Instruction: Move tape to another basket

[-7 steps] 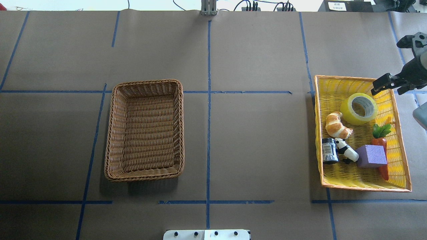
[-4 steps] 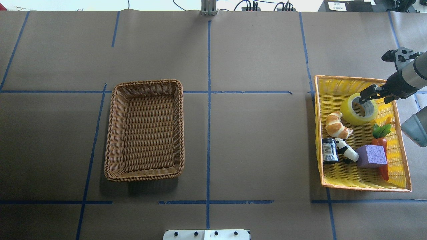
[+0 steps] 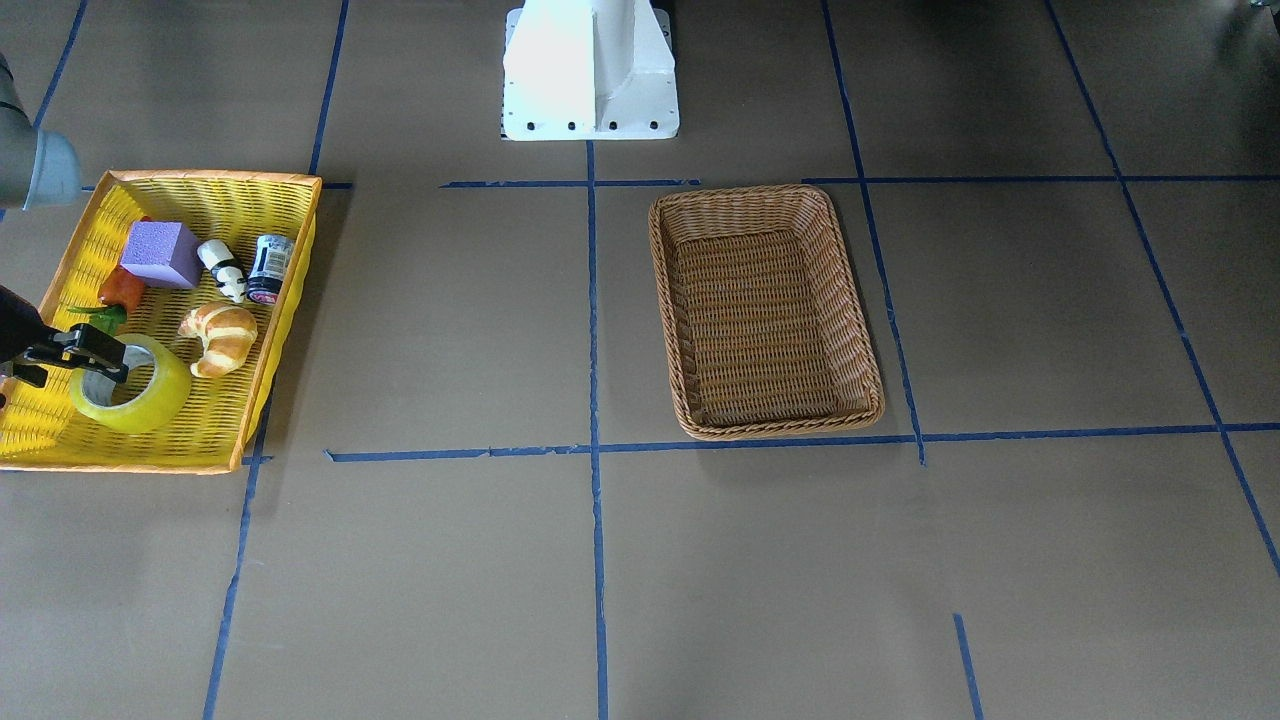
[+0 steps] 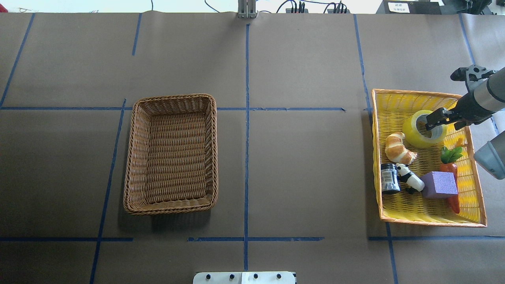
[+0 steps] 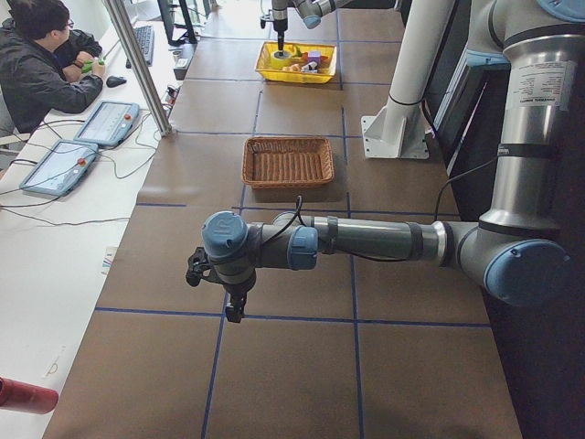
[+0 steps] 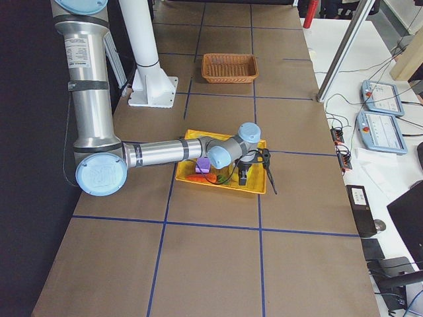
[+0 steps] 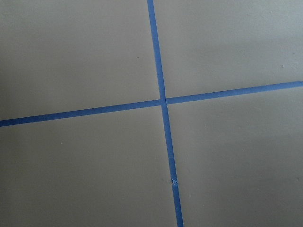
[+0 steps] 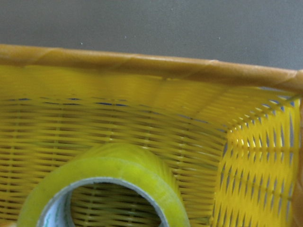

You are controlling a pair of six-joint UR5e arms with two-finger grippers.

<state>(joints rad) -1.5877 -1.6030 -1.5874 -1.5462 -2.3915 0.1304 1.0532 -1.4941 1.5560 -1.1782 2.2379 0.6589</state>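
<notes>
Before closing the open, empty right hand (image 4: 442, 124) astride the wall of the tape (image 4: 412, 135), lower one finger (image 4: 435, 118) deep inside the core, then grip and lift straight up.

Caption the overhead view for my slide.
Right gripper at the rim of the tape roll in the yellow basket; wicker basket waits on the left.

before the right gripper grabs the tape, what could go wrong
1. The right gripper sits at the hole of the tape. Pinching only one wall of the flat-lying roll may let it swing or slip when lifted.
2. The croissant and carrot lie close by and could get knocked.
</notes>
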